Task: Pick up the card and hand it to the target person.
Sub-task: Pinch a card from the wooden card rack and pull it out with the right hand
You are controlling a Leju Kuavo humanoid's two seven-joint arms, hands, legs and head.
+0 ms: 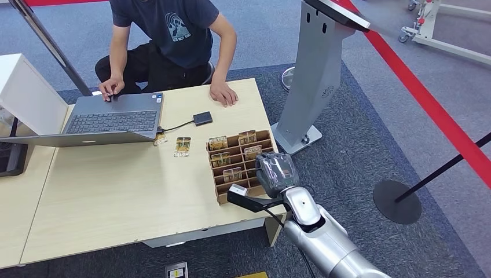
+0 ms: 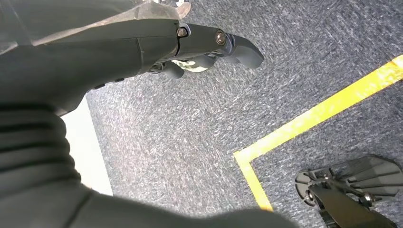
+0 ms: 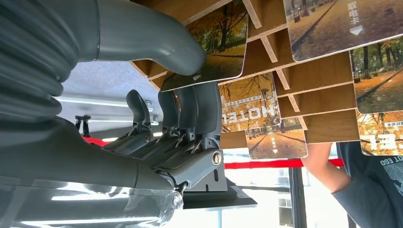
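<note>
A wooden card rack (image 1: pixel 222 198) stands at the table's right front corner, with several autumn-picture cards (image 1: pixel 247 137) upright in its slots. My right hand (image 1: pixel 277 172) is at the rack's right side. In the right wrist view its thumb (image 3: pixel 157 45) presses one face of a card (image 3: pixel 216 47) and its fingers (image 3: pixel 195 109) lie against the other face, so the card is pinched while it is still at the rack. The person (image 1: pixel 173 35) sits across the table with one hand (image 1: pixel 223 95) flat on it. My left hand (image 2: pixel 209 45) hangs over the carpet and holds nothing.
A laptop (image 1: pixel 113 119) with a wired black device (image 1: pixel 202 119) sits at the table's far side. Two loose cards (image 1: pixel 182 146) lie left of the rack. A grey kiosk stand (image 1: pixel 312 75) and a stanchion base (image 1: pixel 397 201) with red tape stand to the right.
</note>
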